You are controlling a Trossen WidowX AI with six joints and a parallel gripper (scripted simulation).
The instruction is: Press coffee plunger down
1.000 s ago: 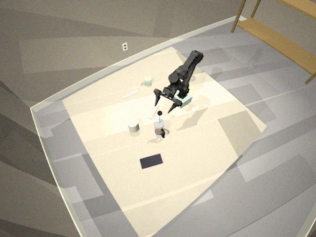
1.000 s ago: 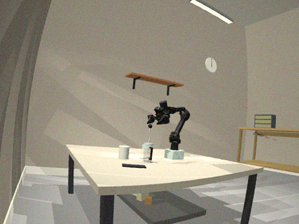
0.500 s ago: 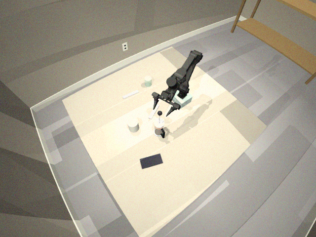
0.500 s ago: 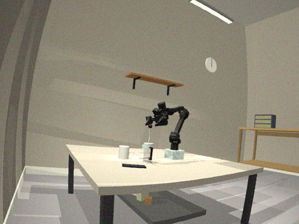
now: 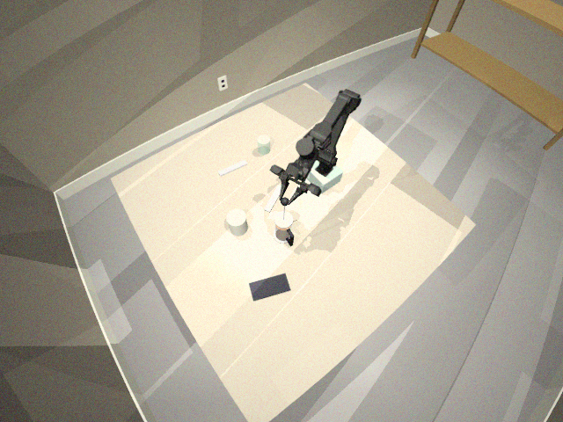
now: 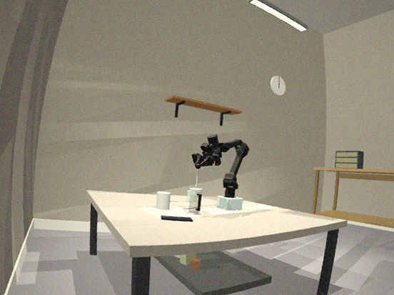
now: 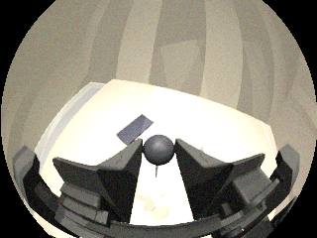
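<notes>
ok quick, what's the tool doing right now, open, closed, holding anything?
Tool: closed on the plunger knob, fingers touching it on both sides; the plunger rod is not yet pressed down.

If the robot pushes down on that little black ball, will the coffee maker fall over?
It might. The coffee press is tall and narrow, and its thin rod stands far up, so a sideways push could probably tip it. The round knob looks smooth and may slip between the gripper fingers. Pushing straight down should keep it standing.

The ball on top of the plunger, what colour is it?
The ball is dark grey, nearly black. The wrist view shows it best, between the fingers.
</notes>
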